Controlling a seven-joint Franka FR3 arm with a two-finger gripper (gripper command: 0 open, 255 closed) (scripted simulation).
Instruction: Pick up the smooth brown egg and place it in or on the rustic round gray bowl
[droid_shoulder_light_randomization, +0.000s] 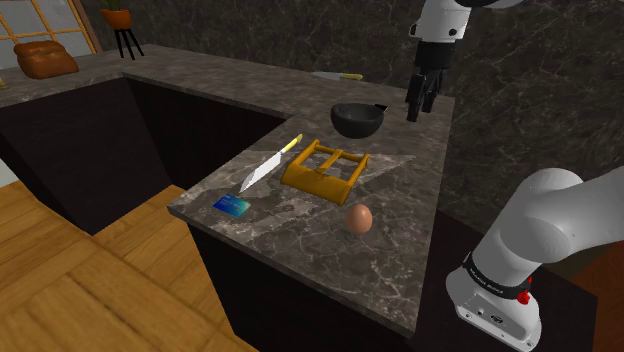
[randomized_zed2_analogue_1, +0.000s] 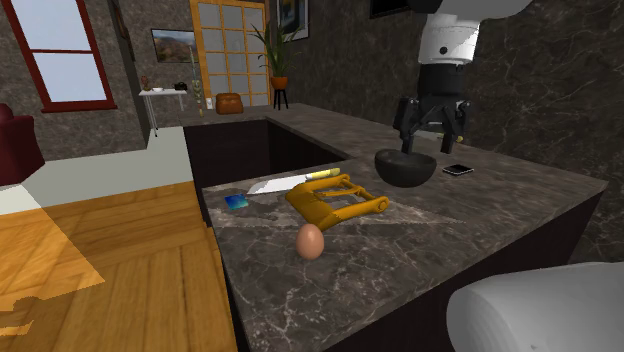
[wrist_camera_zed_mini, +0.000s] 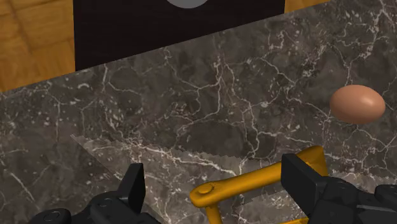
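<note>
Going by the shoulder view, furthest left on the dark marbled bench lies a small blue card, near the corner. Just beside it a knife lies slantwise, its yellow handle pointing away toward the wall. Next comes a yellow-orange rack, lying flat on the bench. The brown egg sits on the bench on the side of the rack away from the bowl, near the rack but not touching it, and nothing grips it. Beyond the rack stands the dark round bowl, well apart from the egg. Rightmost, the white arm comes down, its black jaws hanging above the bench just beside the bowl. They stand parted, with nothing held between them.
</note>
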